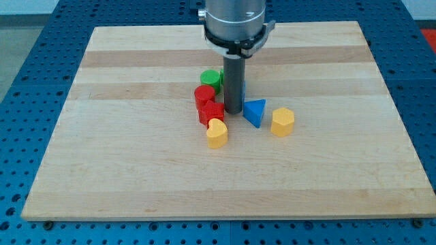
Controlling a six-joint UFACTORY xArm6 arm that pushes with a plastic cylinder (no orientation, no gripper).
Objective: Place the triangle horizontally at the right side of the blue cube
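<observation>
The blue triangle (255, 112) lies on the wooden board (136, 156) near the middle. My tip (233, 111) touches down just to the triangle's left, between it and the red blocks. Only a thin blue sliver (244, 87) shows behind the rod at its right edge; it may be the blue cube, but its shape is hidden.
A green cylinder (211, 79) sits left of the rod. Below it are a red cylinder (204, 95) and a second red block (212, 113). A yellow heart (216, 133) lies below those. A yellow hexagon (282, 122) sits right of the triangle.
</observation>
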